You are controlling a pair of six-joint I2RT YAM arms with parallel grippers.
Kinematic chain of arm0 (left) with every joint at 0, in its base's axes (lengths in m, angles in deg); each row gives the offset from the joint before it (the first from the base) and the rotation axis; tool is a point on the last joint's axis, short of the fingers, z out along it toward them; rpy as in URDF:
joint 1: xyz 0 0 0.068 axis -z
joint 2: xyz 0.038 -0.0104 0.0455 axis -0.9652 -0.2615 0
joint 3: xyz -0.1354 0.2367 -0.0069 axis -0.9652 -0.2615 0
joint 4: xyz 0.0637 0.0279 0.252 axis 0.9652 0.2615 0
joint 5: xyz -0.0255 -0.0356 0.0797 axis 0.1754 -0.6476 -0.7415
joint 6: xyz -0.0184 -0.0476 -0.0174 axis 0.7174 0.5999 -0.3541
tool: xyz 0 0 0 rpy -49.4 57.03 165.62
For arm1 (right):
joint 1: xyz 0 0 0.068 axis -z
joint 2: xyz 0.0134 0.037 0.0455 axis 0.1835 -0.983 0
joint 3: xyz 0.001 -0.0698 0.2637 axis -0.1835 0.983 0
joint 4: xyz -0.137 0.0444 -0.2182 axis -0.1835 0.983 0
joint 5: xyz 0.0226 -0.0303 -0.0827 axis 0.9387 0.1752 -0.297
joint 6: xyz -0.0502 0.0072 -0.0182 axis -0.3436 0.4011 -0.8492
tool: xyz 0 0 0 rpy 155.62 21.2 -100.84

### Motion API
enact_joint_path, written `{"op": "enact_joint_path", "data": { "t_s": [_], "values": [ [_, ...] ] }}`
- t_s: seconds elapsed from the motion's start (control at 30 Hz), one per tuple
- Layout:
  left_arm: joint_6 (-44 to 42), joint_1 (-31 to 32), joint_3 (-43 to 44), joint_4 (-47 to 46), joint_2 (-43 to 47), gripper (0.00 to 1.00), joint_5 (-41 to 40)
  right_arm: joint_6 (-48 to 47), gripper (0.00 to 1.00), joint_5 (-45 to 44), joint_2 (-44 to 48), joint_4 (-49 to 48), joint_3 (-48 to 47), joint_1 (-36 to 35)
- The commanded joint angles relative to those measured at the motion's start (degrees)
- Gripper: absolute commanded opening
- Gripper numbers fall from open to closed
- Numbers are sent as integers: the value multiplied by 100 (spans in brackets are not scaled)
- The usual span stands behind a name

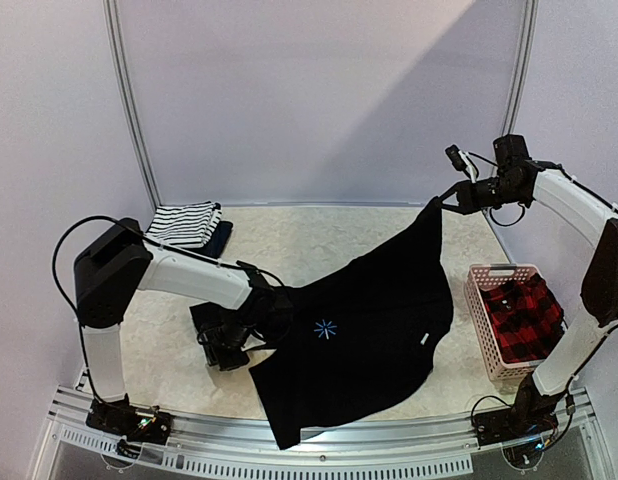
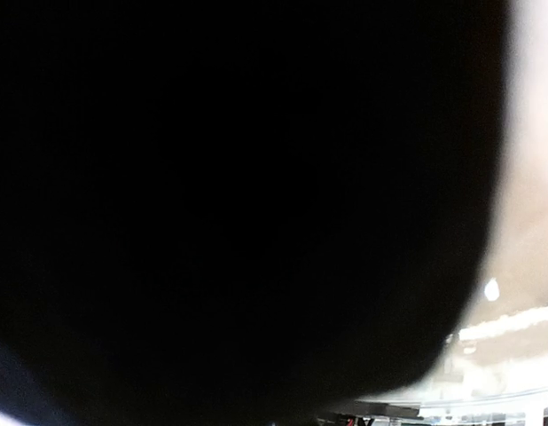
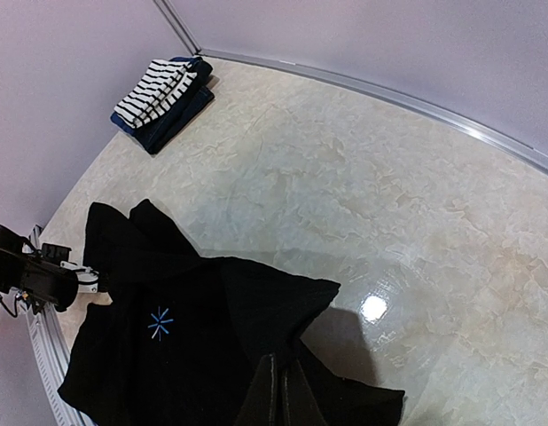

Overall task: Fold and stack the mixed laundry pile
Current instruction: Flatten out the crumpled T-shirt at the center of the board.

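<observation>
The large black shirt (image 1: 369,330) with a small blue star mark (image 1: 324,329) hangs stretched between both arms. My right gripper (image 1: 441,203) is raised at the back right, shut on the shirt's upper corner; its closed fingers (image 3: 283,395) pinch the black cloth (image 3: 168,355). My left gripper (image 1: 272,318) sits low at the shirt's left edge, shut on it. Black cloth (image 2: 238,195) fills nearly the whole left wrist view and hides the fingers. A folded striped tank top (image 1: 184,222) lies on a navy piece (image 1: 221,240) at the back left.
A pink slotted basket (image 1: 479,320) stands at the right edge with a red-black plaid shirt (image 1: 524,312) inside. The shirt's lower hem drapes over the table's front rail (image 1: 389,455). White walls enclose the back and sides.
</observation>
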Motion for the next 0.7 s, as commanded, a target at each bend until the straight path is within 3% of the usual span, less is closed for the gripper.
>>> {"op": "enact_joint_path", "data": {
  "t_s": [0.0,0.3,0.67],
  "values": [
    [-344,-8,-8,-411,40,0,19,4,0,103,-65,-56,8,8],
    [70,-2,1358,424,1998,0,-916,-222,0,-238,153,530,-679,14],
    [469,-172,2047,918,2962,0,-2767,92,0,-518,201,1009,-2408,639]
  ]
}}
